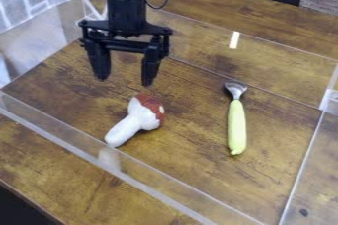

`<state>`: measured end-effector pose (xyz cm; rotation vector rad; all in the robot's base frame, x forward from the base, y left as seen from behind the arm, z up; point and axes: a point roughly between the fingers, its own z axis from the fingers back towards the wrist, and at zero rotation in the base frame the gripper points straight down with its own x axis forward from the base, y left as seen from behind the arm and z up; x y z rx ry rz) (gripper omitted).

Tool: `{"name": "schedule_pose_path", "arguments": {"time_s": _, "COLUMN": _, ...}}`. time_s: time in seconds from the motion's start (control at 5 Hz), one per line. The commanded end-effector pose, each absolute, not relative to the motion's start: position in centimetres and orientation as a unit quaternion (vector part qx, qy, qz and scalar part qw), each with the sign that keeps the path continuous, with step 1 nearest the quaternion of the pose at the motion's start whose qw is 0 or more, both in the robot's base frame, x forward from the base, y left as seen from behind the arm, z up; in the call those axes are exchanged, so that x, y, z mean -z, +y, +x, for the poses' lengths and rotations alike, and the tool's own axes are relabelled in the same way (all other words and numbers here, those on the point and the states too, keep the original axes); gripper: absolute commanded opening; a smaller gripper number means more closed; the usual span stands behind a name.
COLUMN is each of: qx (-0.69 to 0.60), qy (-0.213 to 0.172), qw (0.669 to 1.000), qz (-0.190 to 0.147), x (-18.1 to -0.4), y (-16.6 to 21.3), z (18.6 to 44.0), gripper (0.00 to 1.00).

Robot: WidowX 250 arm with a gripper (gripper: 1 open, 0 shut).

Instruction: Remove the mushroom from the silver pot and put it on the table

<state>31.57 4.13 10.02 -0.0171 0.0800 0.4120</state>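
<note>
Camera view: the mushroom [136, 119] lay on its side on the counter [185, 81], white stem toward the near clear wall [158, 178], reddish cap pointing away. Above and just behind it hung the black gripper [125, 69], pointing down, its fingers [149, 67] spread wide apart and holding nothing. To the right, well apart, lay a yellow-handled utensil [236, 122]. Bare wood surrounded the mushroom on every side. No pot showed.
</note>
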Motion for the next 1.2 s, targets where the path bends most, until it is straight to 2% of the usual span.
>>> {"name": "schedule_pose_path", "arguments": {"time_s": 0.0, "qx": -0.22, "qy": 0.006, "qw": 0.975, "qz": -0.008, "x": -12.4, "y": 5.8, "z": 32.4, "gripper": 1.0}}
{"name": "schedule_pose_path", "arguments": {"time_s": 0.2, "qx": -0.204, "qy": 0.013, "qw": 0.979, "qz": -0.01, "x": -12.7, "y": 5.7, "z": 33.3, "gripper": 1.0}}
{"name": "schedule_pose_path", "arguments": {"time_s": 0.4, "qx": -0.19, "qy": 0.026, "qw": 0.981, "qz": -0.011, "x": -12.2, "y": 5.4, "z": 33.8, "gripper": 1.0}}
{"name": "schedule_pose_path", "arguments": {"time_s": 0.8, "qx": -0.17, "qy": 0.021, "qw": 0.985, "qz": -0.011, "x": -10.8, "y": 4.9, "z": 35.3, "gripper": 1.0}}
{"name": "schedule_pose_path", "arguments": {"time_s": 1.0, "qx": -0.166, "qy": 0.02, "qw": 0.986, "qz": -0.01, "x": -10.8, "y": 4.2, "z": 35.7, "gripper": 1.0}}
